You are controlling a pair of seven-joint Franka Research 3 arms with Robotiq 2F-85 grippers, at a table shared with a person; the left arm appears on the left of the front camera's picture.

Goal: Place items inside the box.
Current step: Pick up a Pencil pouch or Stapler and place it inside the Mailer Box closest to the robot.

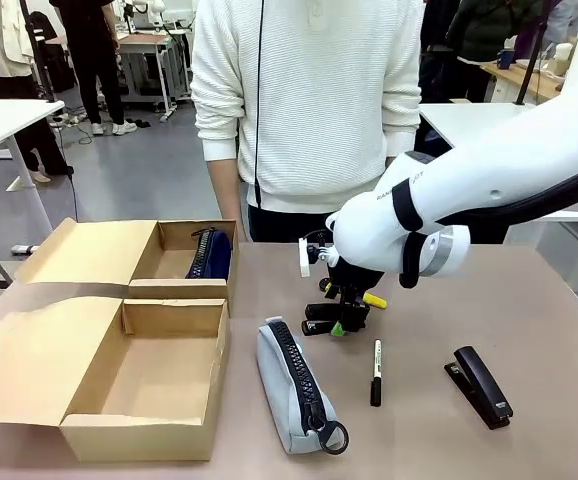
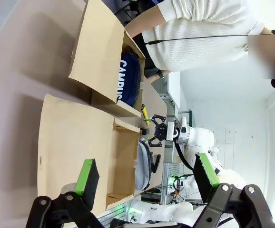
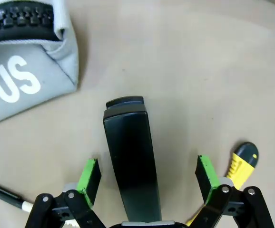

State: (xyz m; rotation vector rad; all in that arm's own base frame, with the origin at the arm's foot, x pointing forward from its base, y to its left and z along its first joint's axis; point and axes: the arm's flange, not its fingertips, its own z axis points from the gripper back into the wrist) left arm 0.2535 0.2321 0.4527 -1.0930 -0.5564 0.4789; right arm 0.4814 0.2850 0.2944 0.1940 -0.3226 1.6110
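Your right pincer (image 1: pixel 334 322) is hanging low over the middle of the desk (image 1: pixel 549 310) with its jaws spread wide. It is straddling a black stapler (image 3: pixel 130 156), which is lying lengthwise between the green pads (image 3: pixel 91 176). Neither pad is touching the stapler, and it is sitting closer to one pad than to the other. The yellow knife (image 3: pixel 242 164) is lying just beside the pincer, on its far side in the front view. The marker (image 1: pixel 376 372) is lying on the desk just on the near side. The grey pouch (image 1: pixel 294 385) is resting zip-up between the box (image 1: pixel 29 360) and the marker, apart from both. A second stapler (image 1: pixel 481 387) is sitting well off to your right, towards the desk's near edge. The navy pouch (image 1: pixel 212 255) is standing on edge in the box's far compartment, against the wall nearest the desk's middle. Your left pincer (image 2: pixel 144 164) is also spread, pinching nothing and looking along the box from its open flaps. A person (image 1: pixel 304 100) in a white sweater is standing at the far side of the desk.
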